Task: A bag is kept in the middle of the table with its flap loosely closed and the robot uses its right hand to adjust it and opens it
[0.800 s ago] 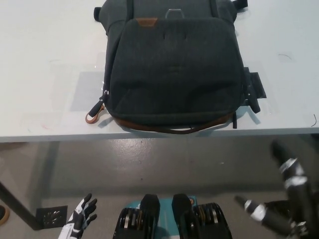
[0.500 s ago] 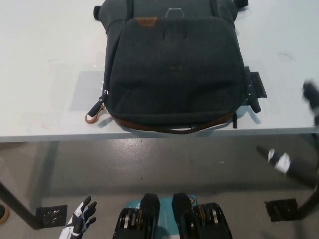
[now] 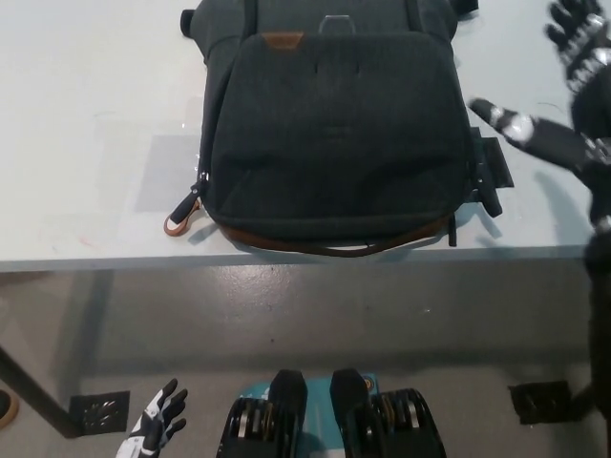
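Clearly the dark grey fabric bag (image 3: 329, 134) is soft and floppy, so the black right hand (image 3: 563, 105), fingers spread and empty, should pinch the brown-trimmed flap's (image 3: 329, 239) lower edge.

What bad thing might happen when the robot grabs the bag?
The bag lies right at the near edge of the table, so a push from the open right hand might slide it off. The fingers could also snag the side strap instead of the closed flap. The left hand rests low, too far off to catch anything.
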Robot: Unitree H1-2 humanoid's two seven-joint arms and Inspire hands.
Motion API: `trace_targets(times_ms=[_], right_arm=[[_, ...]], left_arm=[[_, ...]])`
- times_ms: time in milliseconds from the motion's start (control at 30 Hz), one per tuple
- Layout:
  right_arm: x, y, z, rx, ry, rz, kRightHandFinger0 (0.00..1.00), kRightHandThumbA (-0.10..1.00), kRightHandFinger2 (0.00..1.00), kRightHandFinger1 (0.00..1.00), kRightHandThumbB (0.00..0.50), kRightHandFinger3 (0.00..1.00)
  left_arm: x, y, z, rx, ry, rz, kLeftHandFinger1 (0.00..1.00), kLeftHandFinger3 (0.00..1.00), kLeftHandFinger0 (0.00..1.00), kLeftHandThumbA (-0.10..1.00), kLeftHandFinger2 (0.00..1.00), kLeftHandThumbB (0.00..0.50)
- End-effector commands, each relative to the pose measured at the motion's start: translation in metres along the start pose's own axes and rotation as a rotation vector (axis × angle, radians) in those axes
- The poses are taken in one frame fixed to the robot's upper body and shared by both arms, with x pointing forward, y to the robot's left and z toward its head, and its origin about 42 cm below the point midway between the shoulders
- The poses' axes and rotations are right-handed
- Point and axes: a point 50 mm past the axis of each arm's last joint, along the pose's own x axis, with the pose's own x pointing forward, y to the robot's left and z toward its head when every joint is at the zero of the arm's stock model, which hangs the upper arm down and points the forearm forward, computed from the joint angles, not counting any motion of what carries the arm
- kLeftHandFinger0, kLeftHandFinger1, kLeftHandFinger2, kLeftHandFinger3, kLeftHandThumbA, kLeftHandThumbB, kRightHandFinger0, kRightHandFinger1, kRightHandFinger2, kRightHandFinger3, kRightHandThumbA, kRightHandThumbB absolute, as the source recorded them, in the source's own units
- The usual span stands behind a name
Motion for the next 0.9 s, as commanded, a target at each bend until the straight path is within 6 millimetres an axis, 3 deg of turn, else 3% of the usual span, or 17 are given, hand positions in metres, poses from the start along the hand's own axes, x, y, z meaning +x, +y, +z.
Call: trace_targets(times_ms=[0, 33, 100, 200, 333, 467, 600, 767, 867], right_arm=[[0.036, 0.017, 0.004, 0.203, 0.082, 0.121, 1.00, 1.00, 1.00, 1.00, 0.296, 1.00], [0.044, 0.018, 0.002, 0.213, 0.102, 0.127, 1.00, 1.00, 1.00, 1.00, 0.297, 1.00], [0.054, 0.025, -0.003, 0.261, 0.142, 0.142, 1.00, 1.00, 1.00, 1.00, 0.347, 1.00], [0.067, 0.028, -0.008, 0.323, 0.170, 0.197, 1.00, 1.00, 1.00, 1.00, 0.358, 1.00], [0.082, 0.031, -0.010, 0.308, 0.205, 0.225, 1.00, 1.00, 1.00, 1.00, 0.364, 1.00], [0.099, 0.032, -0.013, 0.252, 0.243, 0.239, 1.00, 1.00, 1.00, 1.00, 0.333, 1.00], [0.109, 0.027, -0.020, 0.178, 0.278, 0.246, 1.00, 1.00, 1.00, 1.00, 0.355, 1.00], [0.113, 0.019, -0.024, 0.137, 0.294, 0.267, 1.00, 1.00, 1.00, 1.00, 0.307, 1.00], [0.114, 0.010, -0.029, 0.120, 0.315, 0.264, 1.00, 1.00, 1.00, 1.00, 0.347, 1.00]], left_arm=[[-0.008, 0.004, 0.004, 0.041, -0.039, -0.019, 1.00, 1.00, 1.00, 1.00, 1.00, 0.090], [-0.008, 0.004, 0.003, 0.039, -0.037, -0.019, 1.00, 1.00, 1.00, 1.00, 1.00, 0.090], [-0.013, 0.004, 0.002, 0.038, -0.027, -0.016, 1.00, 1.00, 1.00, 1.00, 1.00, 0.090], [-0.015, 0.005, 0.001, 0.053, -0.029, -0.016, 1.00, 1.00, 1.00, 1.00, 1.00, 0.087], [-0.017, 0.006, 0.001, 0.067, -0.019, -0.015, 1.00, 1.00, 1.00, 1.00, 1.00, 0.120], [-0.017, 0.005, 0.001, 0.064, -0.019, -0.020, 1.00, 1.00, 1.00, 1.00, 1.00, 0.122], [-0.017, 0.005, 0.001, 0.050, -0.020, -0.020, 1.00, 1.00, 1.00, 1.00, 1.00, 0.124], [-0.018, 0.007, 0.000, 0.045, -0.024, -0.023, 1.00, 1.00, 1.00, 1.00, 1.00, 0.115], [-0.019, 0.006, 0.001, 0.037, -0.023, -0.026, 1.00, 1.00, 1.00, 1.00, 1.00, 0.113]])
